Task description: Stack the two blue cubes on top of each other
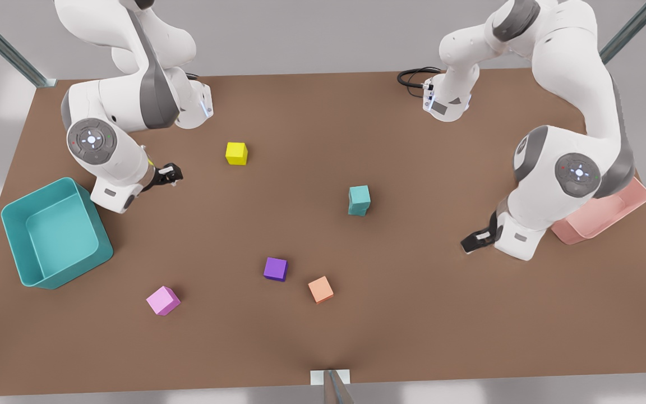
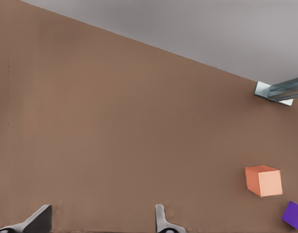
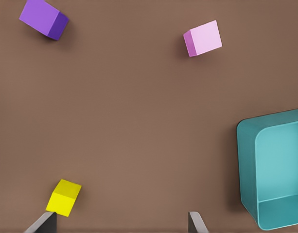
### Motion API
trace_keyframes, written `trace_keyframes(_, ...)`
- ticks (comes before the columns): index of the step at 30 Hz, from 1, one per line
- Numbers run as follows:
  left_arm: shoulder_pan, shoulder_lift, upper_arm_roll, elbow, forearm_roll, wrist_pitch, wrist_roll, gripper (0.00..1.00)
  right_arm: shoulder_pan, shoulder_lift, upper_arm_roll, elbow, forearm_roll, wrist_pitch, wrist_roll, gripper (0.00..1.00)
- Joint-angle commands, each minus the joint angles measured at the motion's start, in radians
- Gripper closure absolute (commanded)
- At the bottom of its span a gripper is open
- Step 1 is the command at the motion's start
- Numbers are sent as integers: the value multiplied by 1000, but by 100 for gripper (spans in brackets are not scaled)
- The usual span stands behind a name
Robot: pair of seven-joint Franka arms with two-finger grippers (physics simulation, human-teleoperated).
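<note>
Teal cube stack [image 1: 359, 201] standing, seemingly a little skewed — could topple if brushed. Left gripper [image 1: 477, 240] and right gripper [image 1: 169, 174] well apart from it, fingers spread, empty.

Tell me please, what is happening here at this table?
Two robot arms work at a table with coloured cubes. The two blue cubes already stand one on the other near the middle. Both hands are open and hold nothing: the left hand is at the front view's right, the right hand at its left, near the yellow cube.
</note>
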Motion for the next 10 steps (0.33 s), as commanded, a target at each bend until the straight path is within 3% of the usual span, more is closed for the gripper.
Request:
trace_keyframes(1, -210, -264, 382, -266, -176, -226, 726, 0, 0, -4, 0, 0, 1, 0, 3, 0)
trace_keyframes(2, -236, -277, 416, -185, -208, -350, 699, 0, 0, -4, 0, -1, -1, 0, 3, 0)
trace_keyframes(3, -259, -172, 416, 63, -221, -530, 695, 0, 0, -5, 0, -1, -10, 1, 3, 0)
trace_keyframes(10, -293, -160, 420, 44, -247, -478, 693, 0, 0, -5, 0, -1, -13, 3, 1, 0)
